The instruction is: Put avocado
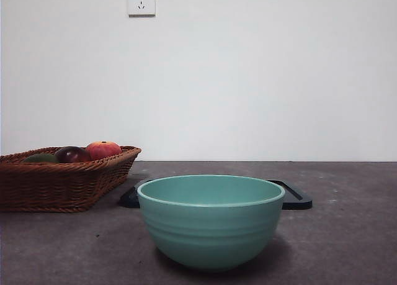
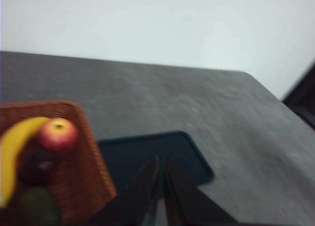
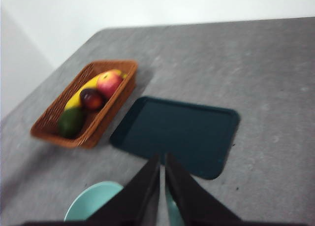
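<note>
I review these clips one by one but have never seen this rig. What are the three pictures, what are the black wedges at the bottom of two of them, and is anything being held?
A two-armed table robot, filmed by three cameras. One sits low at table height; the other two ride on the wrists, so the black wedges are each arm's own jaws: the left gripper and the right gripper, both shut and holding nothing. On the grey table lie a wicker basket, a dark tray beside it and a teal bowl. In the basket lie the avocado, a maroon fruit, a red-orange fruit and a banana.
</note>
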Motion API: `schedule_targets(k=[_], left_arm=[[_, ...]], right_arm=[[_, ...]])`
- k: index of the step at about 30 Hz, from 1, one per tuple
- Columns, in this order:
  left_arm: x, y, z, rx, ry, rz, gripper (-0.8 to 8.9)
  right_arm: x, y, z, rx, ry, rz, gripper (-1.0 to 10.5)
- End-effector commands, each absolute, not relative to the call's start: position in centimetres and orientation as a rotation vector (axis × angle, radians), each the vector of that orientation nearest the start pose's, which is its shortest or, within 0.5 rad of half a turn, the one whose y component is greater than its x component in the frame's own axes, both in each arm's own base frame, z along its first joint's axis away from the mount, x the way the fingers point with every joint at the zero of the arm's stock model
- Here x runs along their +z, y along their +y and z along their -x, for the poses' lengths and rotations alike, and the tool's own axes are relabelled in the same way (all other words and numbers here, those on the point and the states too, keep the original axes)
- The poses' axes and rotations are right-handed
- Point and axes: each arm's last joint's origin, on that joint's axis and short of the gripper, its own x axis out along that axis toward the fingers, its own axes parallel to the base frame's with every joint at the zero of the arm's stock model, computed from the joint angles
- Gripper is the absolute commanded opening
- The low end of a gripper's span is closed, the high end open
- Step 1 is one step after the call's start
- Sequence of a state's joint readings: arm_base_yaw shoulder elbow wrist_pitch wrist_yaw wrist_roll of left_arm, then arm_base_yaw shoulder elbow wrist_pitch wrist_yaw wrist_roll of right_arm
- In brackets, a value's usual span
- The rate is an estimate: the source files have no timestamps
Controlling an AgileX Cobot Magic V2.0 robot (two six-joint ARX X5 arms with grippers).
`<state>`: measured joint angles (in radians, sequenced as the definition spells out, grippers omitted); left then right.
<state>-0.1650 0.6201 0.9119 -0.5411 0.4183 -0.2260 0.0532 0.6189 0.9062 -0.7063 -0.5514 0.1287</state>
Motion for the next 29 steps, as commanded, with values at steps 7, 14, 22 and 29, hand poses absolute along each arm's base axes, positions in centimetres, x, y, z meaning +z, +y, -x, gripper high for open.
schedule_targets(k=[7,14,22,29], left_arm=[[36.8,-3.4,-9.4,-0.642,0.307,0.241,0.19],[36.2,-3.2,-8.6,-0.634,0.374,0.25,0.3],[36.1,-3.2,-8.6,-0.635,0.377,0.236,5.68],[36.1,-3.2,-8.6,-0.635,0.375,0.237,6.43]], right_arm=[[35.1,3.0,-10.0,0.744,0.456,-0.178,0.1],[35.1,3.2,-9.9,0.776,0.45,-0.153,0.2],[35.1,3.2,-10.0,0.771,0.452,-0.155,5.3],[35.1,3.1,-10.1,0.721,0.45,-0.146,5.8]])
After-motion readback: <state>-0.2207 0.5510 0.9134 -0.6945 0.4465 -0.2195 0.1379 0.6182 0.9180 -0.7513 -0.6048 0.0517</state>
